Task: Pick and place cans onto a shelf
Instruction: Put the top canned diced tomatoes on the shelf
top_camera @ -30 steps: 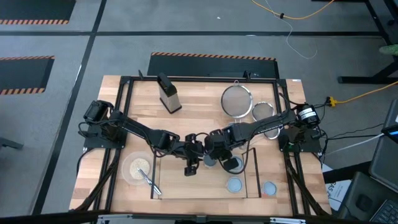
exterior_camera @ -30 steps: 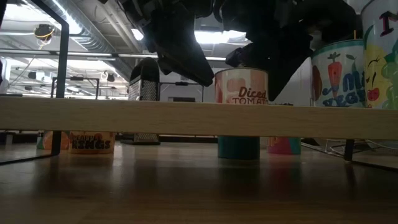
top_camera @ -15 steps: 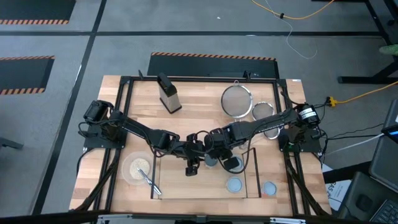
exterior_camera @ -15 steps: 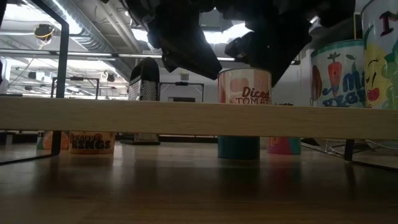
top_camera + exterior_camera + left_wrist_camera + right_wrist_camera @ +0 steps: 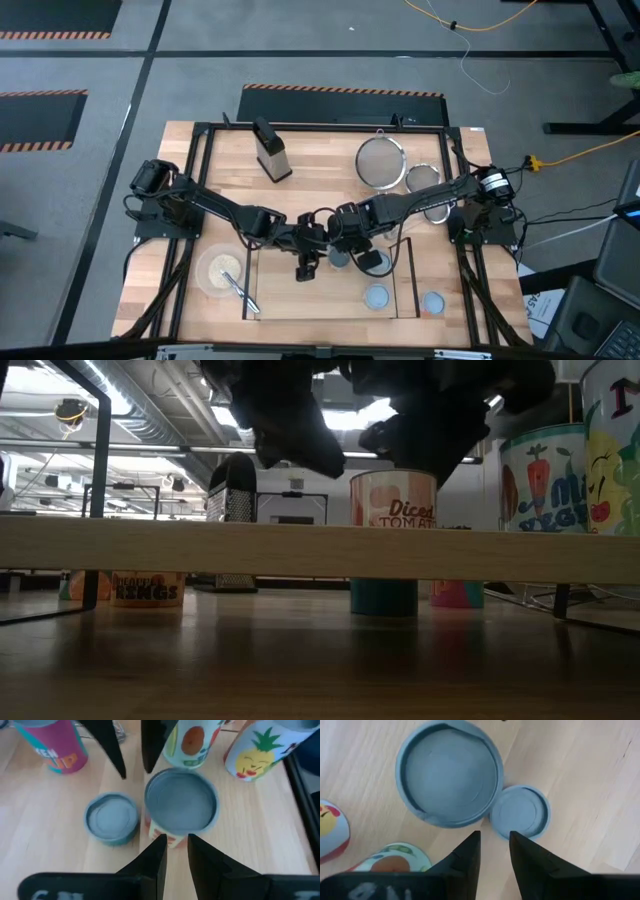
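Note:
A can (image 5: 392,498) with a pinkish "Diced Tomato" label stands upright on the shelf board (image 5: 200,548), which also shows in the high view (image 5: 300,300). Its pale blue top shows in the left wrist view (image 5: 181,802) and the right wrist view (image 5: 447,777). My left gripper (image 5: 176,840) and my right gripper (image 5: 493,836) both hang just above this can, left (image 5: 310,262) and right (image 5: 350,238) of it. Both are slightly open and empty. A shorter teal can (image 5: 111,817) stands beside it.
A vegetable-label can (image 5: 540,475) and a fruit-label can (image 5: 615,450) stand on the shelf's right part. A pink can (image 5: 60,750), a grater (image 5: 270,150), three wire strainers (image 5: 382,160) and a bowl with a utensil (image 5: 222,270) stand around the shelf.
Both grippers have gone up slightly near the tomato can's top. The can has stayed upright on the shelf board.

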You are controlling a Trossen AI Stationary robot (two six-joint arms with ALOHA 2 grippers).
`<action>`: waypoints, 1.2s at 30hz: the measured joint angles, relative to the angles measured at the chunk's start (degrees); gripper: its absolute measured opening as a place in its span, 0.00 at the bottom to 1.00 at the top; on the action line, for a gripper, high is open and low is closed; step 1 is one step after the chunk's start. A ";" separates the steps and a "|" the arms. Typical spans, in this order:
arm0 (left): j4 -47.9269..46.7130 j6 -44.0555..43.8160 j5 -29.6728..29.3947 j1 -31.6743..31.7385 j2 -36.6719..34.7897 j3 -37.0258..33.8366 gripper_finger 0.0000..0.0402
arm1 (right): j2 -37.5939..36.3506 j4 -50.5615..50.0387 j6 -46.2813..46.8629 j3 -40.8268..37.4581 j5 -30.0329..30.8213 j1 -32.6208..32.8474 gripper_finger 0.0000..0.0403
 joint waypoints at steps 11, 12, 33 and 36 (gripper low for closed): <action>0.36 -0.02 4.14 -1.18 2.20 -0.07 0.17 | 0.00 3.41 -0.02 -0.04 -0.07 0.02 0.26; 1.34 -0.01 4.12 -1.16 2.73 -0.04 0.17 | 0.00 3.38 -0.04 -0.04 -0.12 0.02 0.26; 2.37 0.04 0.65 -0.13 4.42 -0.09 0.17 | 0.00 -0.13 1.88 -0.11 -0.74 0.28 0.26; 2.00 0.05 0.62 -0.13 4.33 -0.09 0.17 | 0.00 -0.12 1.88 -0.11 -0.69 0.28 0.26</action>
